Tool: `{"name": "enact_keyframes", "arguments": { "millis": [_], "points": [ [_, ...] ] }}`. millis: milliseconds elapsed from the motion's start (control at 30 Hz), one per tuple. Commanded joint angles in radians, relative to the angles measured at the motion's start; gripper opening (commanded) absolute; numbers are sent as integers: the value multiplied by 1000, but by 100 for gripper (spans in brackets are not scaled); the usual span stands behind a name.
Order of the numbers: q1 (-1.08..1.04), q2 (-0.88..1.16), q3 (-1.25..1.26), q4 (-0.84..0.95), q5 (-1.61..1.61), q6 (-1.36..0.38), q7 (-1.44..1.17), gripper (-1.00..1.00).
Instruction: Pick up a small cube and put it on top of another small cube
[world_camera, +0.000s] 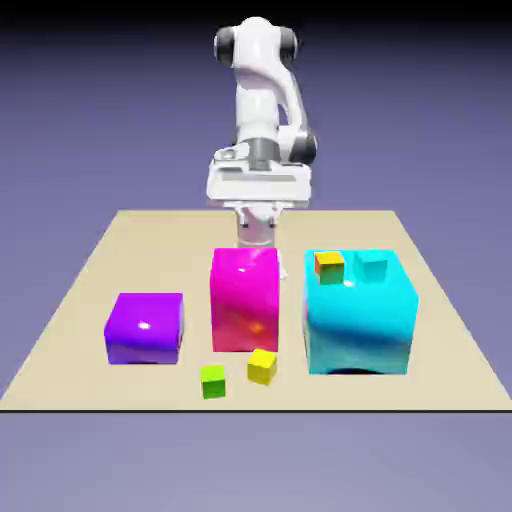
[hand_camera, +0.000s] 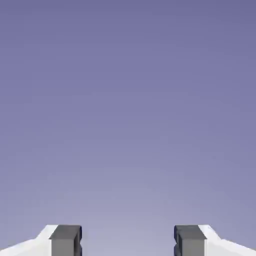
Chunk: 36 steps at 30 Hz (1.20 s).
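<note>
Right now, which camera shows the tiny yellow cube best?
The exterior view: the tiny yellow cube sits in plain sight on the table, before the magenta block. The hand view shows only backdrop between the open gripper.

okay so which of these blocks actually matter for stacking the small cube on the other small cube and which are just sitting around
Part of the job:
- tiny yellow cube, on the table
- tiny cyan cube, on top of the large cyan block
- hand, open and empty

Just lying about:
- tiny lime-green cube
- tiny orange cube
- purple block
- magenta block
</note>
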Motion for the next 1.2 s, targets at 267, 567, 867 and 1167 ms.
{"name": "enact_keyframes", "arguments": {
  "millis": [267,567,867,1167],
  "points": [
    [-10,326,8,154,46,-220,138,0],
    [-20,652,16,307,92,-440,276,0],
    [-26,914,32,363,125,-375,311,0],
    [8,778,-8,402,113,-535,351,-100]
  ]
}}
